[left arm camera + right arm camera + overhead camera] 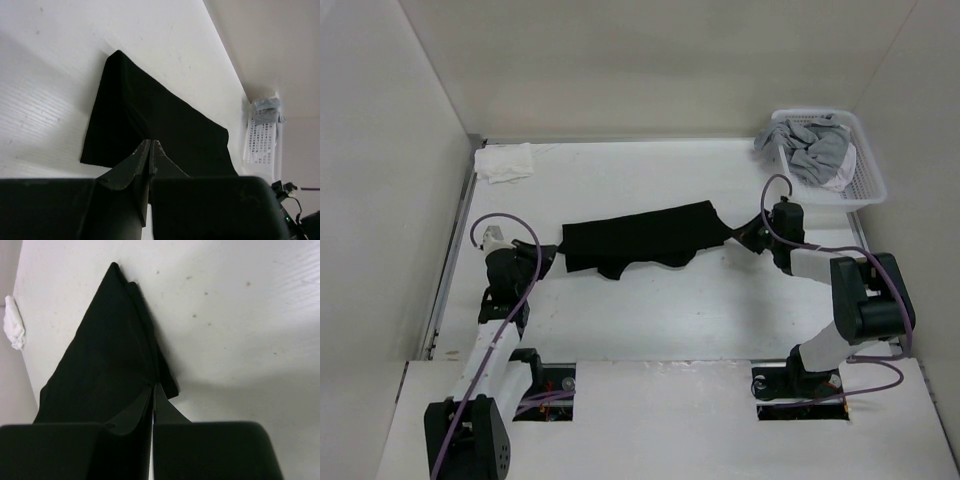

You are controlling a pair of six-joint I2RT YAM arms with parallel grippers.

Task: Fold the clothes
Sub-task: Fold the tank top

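Left gripper (151, 143) and right gripper (154, 386) clamp the soft black short-sleeved garment (640, 235) (2 thin end pinches); uneven pulling could free 1 end.

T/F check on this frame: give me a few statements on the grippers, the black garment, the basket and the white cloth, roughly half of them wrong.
1. The left gripper and right gripper are each shut on one end of the black garment. True.
2. The grey garments lie loose on the table beside the white cloth. False: they are piled in the white basket at the far right corner.
3. The white cloth sits near the far left corner of the table. True.
4. The black garment hangs over the basket rim. False: it spans mid-table between the two grippers, clear of the basket.
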